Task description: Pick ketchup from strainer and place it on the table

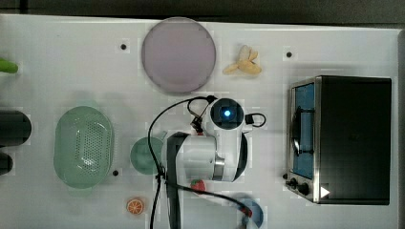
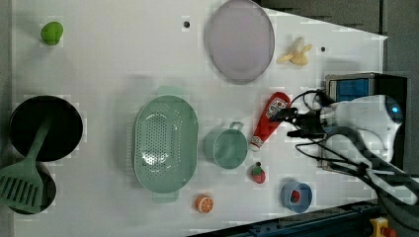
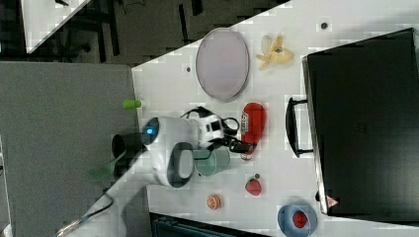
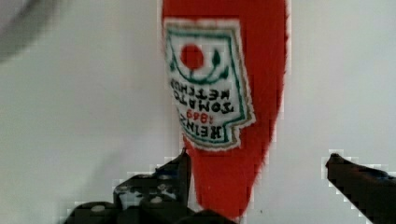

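The ketchup point(image 2: 269, 121), a red bottle with a white label, lies flat on the white table point(image 2: 108, 74) between the green mug and the toaster oven. It also appears in the right view as the ketchup point(image 3: 253, 123) and close up in the wrist view as the ketchup point(image 4: 224, 93). My gripper point(image 4: 259, 163) is open, its two black fingers wide apart on either side of the bottle's end. In the left view the gripper point(image 2: 289, 123) hangs at the bottle's right side. The pale green strainer point(image 2: 165, 143) point(image 1: 83, 145) stands with nothing in it, left of the mug.
A green mug point(image 2: 226, 145) stands beside the bottle. A lilac plate point(image 2: 240, 39) and banana point(image 2: 296, 52) lie farther back. The toaster oven point(image 1: 344, 138) is on the top view's right. A strawberry point(image 2: 258, 174), orange slice point(image 2: 204, 203) and blue bowl point(image 2: 296, 196) lie near the front edge.
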